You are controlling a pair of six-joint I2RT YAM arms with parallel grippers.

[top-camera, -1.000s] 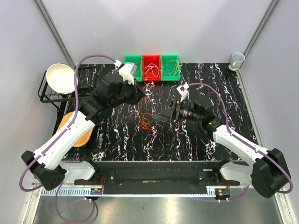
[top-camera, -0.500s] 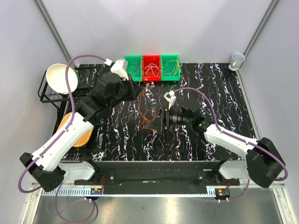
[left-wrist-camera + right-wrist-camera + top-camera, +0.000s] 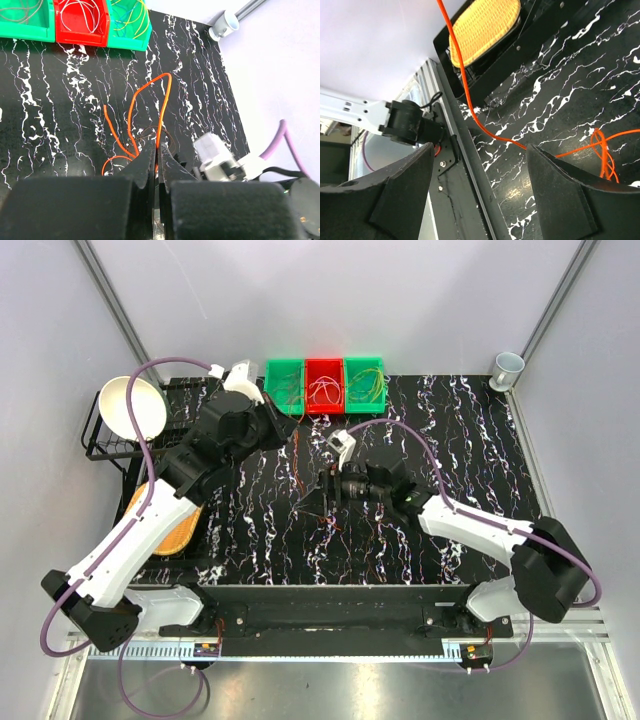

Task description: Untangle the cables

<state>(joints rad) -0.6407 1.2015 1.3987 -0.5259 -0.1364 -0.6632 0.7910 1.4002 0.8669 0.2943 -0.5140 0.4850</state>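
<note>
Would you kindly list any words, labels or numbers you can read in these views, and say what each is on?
There are none: the bins, cup and bowl carry no visible writing, and nothing else in any view shows readable text.

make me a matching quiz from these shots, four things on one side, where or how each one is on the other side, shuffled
Column one:
1. left gripper
2. right gripper
3. red bin
4. white bowl

Column two:
a. open, fingers wide apart
b. on the black rack at the far left
c. shut on an orange cable
d. between two green bins, white cables inside

Pairs: 1-c, 2-a, 3-d, 4-b
</note>
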